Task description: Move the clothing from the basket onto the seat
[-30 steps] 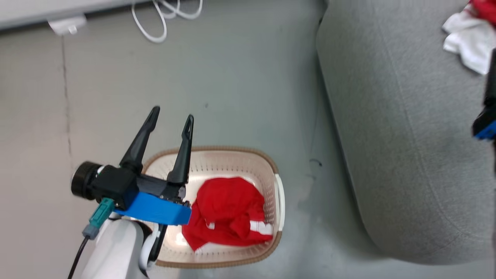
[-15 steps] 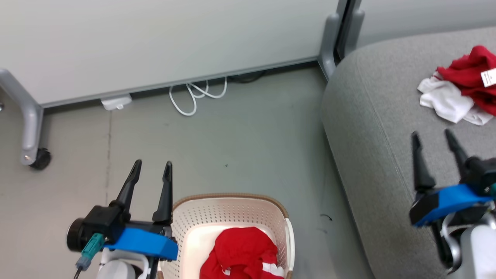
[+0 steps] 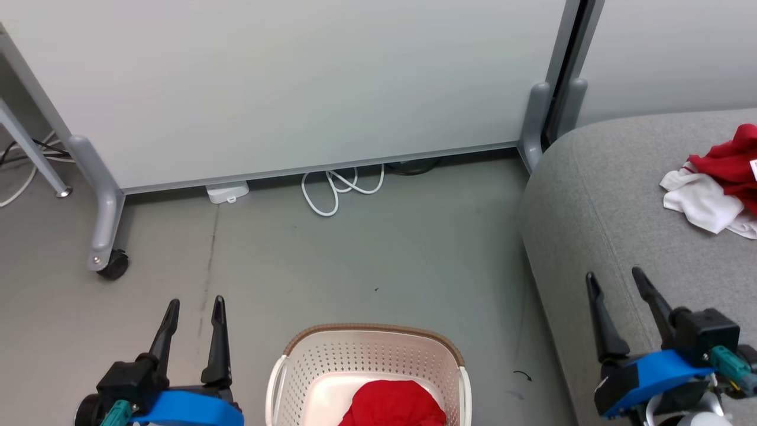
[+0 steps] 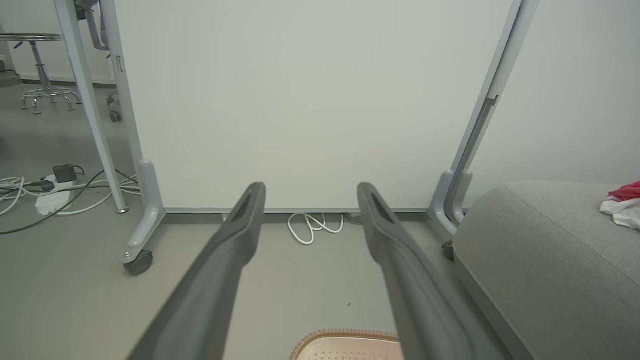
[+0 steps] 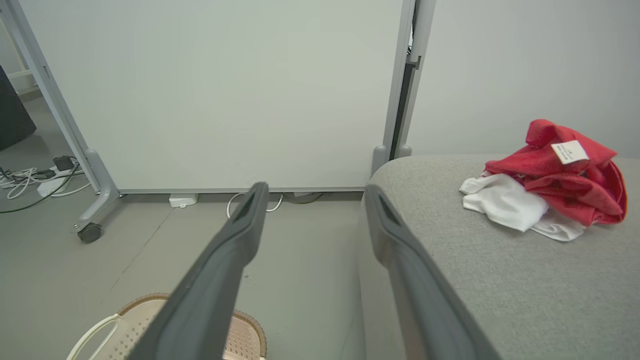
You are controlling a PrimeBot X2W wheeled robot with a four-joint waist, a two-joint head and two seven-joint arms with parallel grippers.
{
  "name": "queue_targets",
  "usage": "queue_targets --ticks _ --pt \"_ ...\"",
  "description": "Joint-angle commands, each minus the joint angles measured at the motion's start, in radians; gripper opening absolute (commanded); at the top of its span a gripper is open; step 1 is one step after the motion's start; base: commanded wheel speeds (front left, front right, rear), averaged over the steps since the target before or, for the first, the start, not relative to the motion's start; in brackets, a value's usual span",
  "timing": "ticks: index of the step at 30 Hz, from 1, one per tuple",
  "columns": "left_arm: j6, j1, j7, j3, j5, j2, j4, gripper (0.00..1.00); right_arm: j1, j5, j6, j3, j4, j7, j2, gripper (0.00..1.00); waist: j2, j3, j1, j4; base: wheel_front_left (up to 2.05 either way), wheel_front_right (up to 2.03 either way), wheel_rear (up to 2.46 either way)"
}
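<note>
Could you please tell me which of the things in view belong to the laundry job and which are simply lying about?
Part of the job: bright red fabric garment in the cream-white perforated plastic basket; large light grey upholstered sofa; red and white crumpled garments already on it.
Lying about: coiled white cable; white wheeled partition panel; white power strip; chrome stool.

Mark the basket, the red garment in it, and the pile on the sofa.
basket (image 3: 366, 358), head view, perforated far wall
red garment (image 3: 393, 405), head view, top of bundle
pile (image 5: 572, 186), right wrist view, red fold
</note>
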Motion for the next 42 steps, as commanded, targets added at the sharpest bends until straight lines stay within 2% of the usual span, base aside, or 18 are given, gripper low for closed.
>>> queue_targets --ticks 1,15,32,36,42 --pt "0.000 0.012 -0.002 0.011 0.002 0.001 0.005 1.00 0.024 -0.004 0.000 0.005 -0.004 0.003 0.004 1.00 -0.0001 -0.008 0.0002 0.007 0.00 0.00 0.00" --pt "0.000 0.036 -0.002 0.019 0.004 -0.002 0.034 1.00 0.056 0.010 0.000 0.031 0.021 -0.007 0.008 1.00 -0.0001 -0.018 0.0002 0.007 0.00 0.00 0.00" --pt "0.000 0.001 -0.002 -0.011 0.000 0.007 0.029 1.00 0.017 0.025 0.000 0.056 0.035 -0.012 0.008 1.00 -0.0001 0.007 0.0002 -0.004 0.00 0.00 0.00" --pt "0.000 -0.009 -0.002 -0.041 0.000 0.009 0.032 1.00 0.003 0.021 0.000 0.068 0.031 -0.016 0.008 1.00 -0.0001 0.037 0.0002 -0.022 0.00 0.00 0.00" --pt "0.000 -0.072 -0.002 -0.144 -0.014 0.022 0.076 1.00 -0.052 0.027 0.000 0.108 0.022 -0.020 0.007 1.00 -0.0001 0.131 0.0002 -0.070 0.00 0.00 0.00"
